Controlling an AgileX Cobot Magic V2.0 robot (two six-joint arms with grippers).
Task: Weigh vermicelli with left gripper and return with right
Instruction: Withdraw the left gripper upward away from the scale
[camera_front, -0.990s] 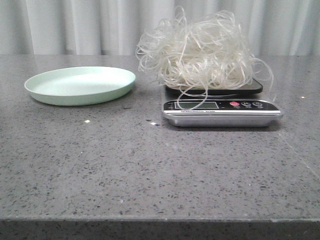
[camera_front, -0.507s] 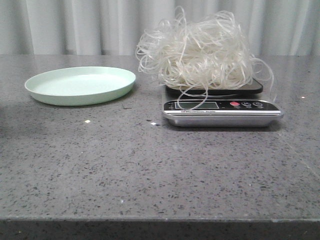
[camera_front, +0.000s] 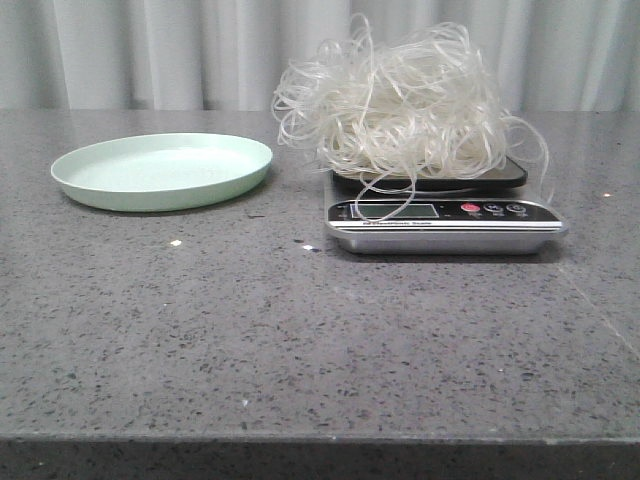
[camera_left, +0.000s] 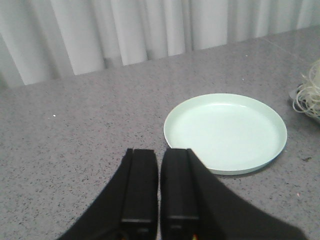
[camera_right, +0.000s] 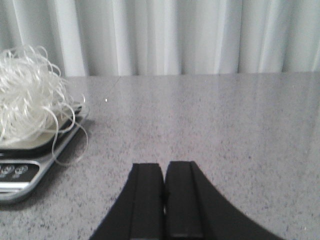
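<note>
The vermicelli (camera_front: 400, 105) is a big tangle of thin whitish strands heaped on the scale (camera_front: 445, 215), with loops hanging over its display. The right wrist view shows the vermicelli (camera_right: 30, 105) and the scale (camera_right: 25, 172) off to one side of my right gripper (camera_right: 164, 164), which is shut and empty over bare table. In the left wrist view my left gripper (camera_left: 160, 150) is shut and empty, just short of the empty pale green plate (camera_left: 225, 132). A few vermicelli strands (camera_left: 309, 92) show at that view's edge. Neither gripper appears in the front view.
The pale green plate (camera_front: 160, 170) lies left of the scale on the grey speckled table (camera_front: 300, 340). White curtains (camera_front: 200, 50) hang behind the table's far edge. Small white specks (camera_front: 175, 242) lie on the tabletop in front of the plate.
</note>
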